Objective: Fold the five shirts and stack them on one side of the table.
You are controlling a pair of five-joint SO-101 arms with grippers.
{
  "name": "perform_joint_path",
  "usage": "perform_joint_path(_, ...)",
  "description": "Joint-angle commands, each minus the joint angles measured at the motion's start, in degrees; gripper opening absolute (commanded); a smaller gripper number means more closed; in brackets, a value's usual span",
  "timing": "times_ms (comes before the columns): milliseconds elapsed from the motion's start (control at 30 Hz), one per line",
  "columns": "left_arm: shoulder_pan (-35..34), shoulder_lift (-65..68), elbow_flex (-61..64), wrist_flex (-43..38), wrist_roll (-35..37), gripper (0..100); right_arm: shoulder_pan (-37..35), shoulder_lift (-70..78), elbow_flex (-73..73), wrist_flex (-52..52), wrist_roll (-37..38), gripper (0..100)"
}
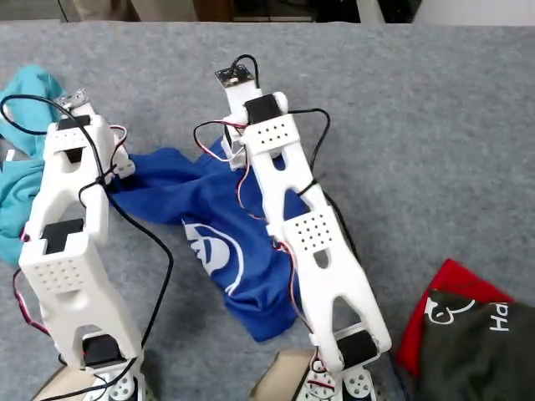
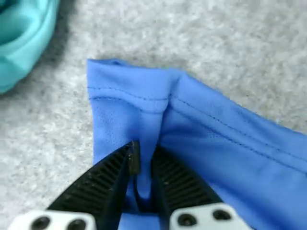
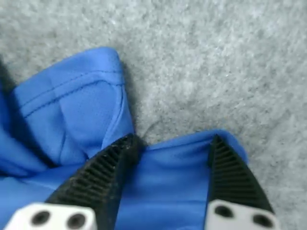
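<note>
Grey felt-covered counter (image 1: 418,125), seen from above, carrying four garments and two white arms. Item one: blue shirt (image 1: 180,192) with a white printed emblem, lying rumpled and unfolded at the centre of the frame, one part stretching toward the left arm and the lower part trailing toward the bottom centre. Item two: teal shirt (image 1: 12,200), bunched at the upper left edge, partly behind the left arm and just beside the blue shirt's left end. Item three: red shirt (image 1: 456,280), lower right corner, lying under item four: dark shirt (image 1: 476,351) with white print, which covers most of it. Left gripper (image 2: 144,153): jaws clamped together on a raised fold of the blue shirt near a stitched hem, the cloth pinched between the ridged black pads. Right gripper (image 3: 172,143): jaws wide apart, set down over another hemmed edge of the blue shirt, one tip at a crease in the cloth, the other at the cloth's edge beside bare felt.
</note>
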Motion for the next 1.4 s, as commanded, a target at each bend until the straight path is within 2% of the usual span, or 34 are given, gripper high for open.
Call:
perform_joint_path(0,-4.92,-0.40,-1.41,-0.09,0.62,2,2.51,-0.13,-2.59,1.05,0.26,14.0)
perform_joint_path(100,-7.38,-0.48,-2.55,0.18,2.20,2,3.03,-0.31,-2.95,0.53,0.70,4.6)
perform_joint_path(500,-11.52,-0.13,-4.66,-0.18,11.69,2,7.25,-4.18,-5.85,1.14,0.35,4.1)
perform_joint_path(733,-12.04,-0.31,-4.66,-0.18,11.96,2,10.95,-12.09,-5.58,1.41,0.35,4.1)
perform_joint_path(833,-11.87,-0.31,-4.66,-0.18,11.96,2,9.80,-15.25,-0.57,1.41,0.35,4.4)
perform_joint_path(967,-11.69,-0.31,-4.66,-0.26,11.87,2,4.79,-17.71,9.80,1.32,0.26,4.5)
perform_joint_path(1033,-11.69,-0.04,-5.19,-0.26,11.87,2,2.59,-18.68,13.23,1.32,-2.37,7.2)
perform_joint_path(1100,-11.69,-0.04,-5.98,-0.18,11.87,2,1.63,-20.18,15.69,1.32,-5.89,15.6)
perform_joint_path(1233,-11.60,0.04,-6.07,-0.18,11.87,2,1.36,-23.16,21.49,1.32,-6.95,33.1)
perform_joint_path(1367,-11.60,0.04,-6.07,-0.18,11.87,2,0.48,-25.27,28.26,1.32,-6.68,30.2)
